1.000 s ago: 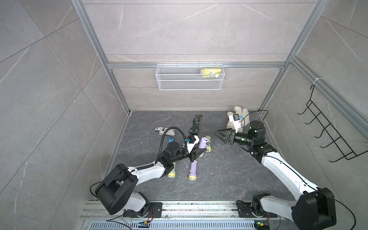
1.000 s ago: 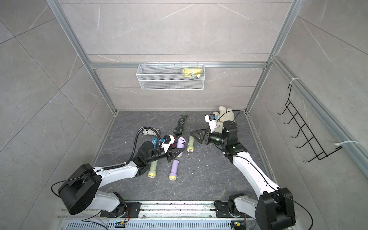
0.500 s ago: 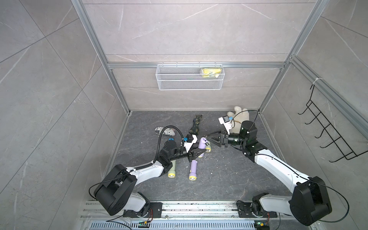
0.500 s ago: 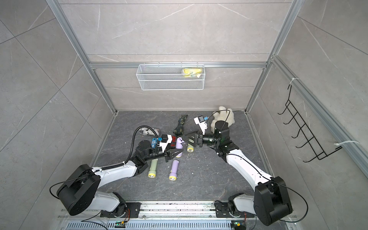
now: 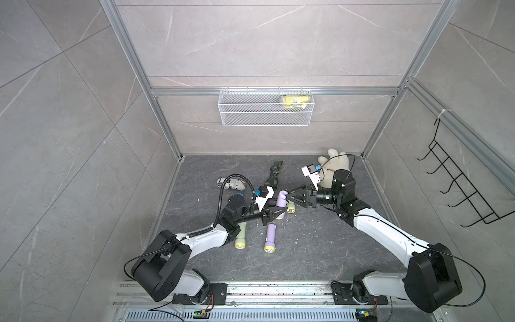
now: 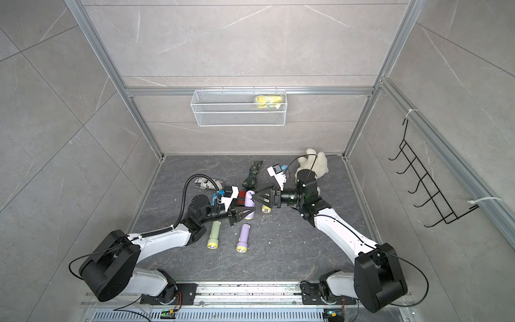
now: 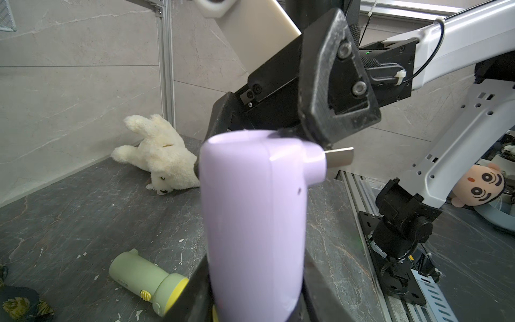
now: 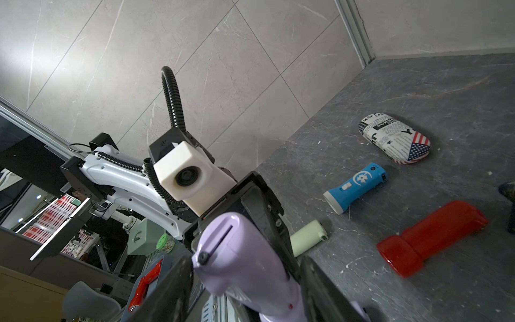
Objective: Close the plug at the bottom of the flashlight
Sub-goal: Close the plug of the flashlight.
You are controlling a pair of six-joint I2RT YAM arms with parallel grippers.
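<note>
My left gripper (image 5: 274,216) (image 7: 255,292) is shut on a lilac flashlight (image 5: 282,205) (image 7: 253,217) and holds it off the floor, bottom end toward the right arm. The plug (image 7: 316,164) sticks out sideways from that end, its metal tip bare. A slot (image 8: 220,237) shows in the bottom end. My right gripper (image 5: 291,198) (image 8: 245,281) is open, its jaws on either side of that bottom end. One of its fingers (image 7: 334,92) sits right beside the plug's base; whether it touches I cannot tell.
On the dark floor lie a green flashlight (image 5: 241,235), a second lilac one (image 5: 269,237), a blue one (image 8: 355,188), a red one (image 8: 429,237), a newsprint case (image 5: 231,184), a camouflage pouch (image 5: 274,174) and a white plush toy (image 5: 334,167). A wire basket (image 5: 264,111) hangs on the back wall.
My right arm has swung left to the held flashlight and its jaws have narrowed around the bottom end. The left gripper has kept its grip, shifting slightly.
</note>
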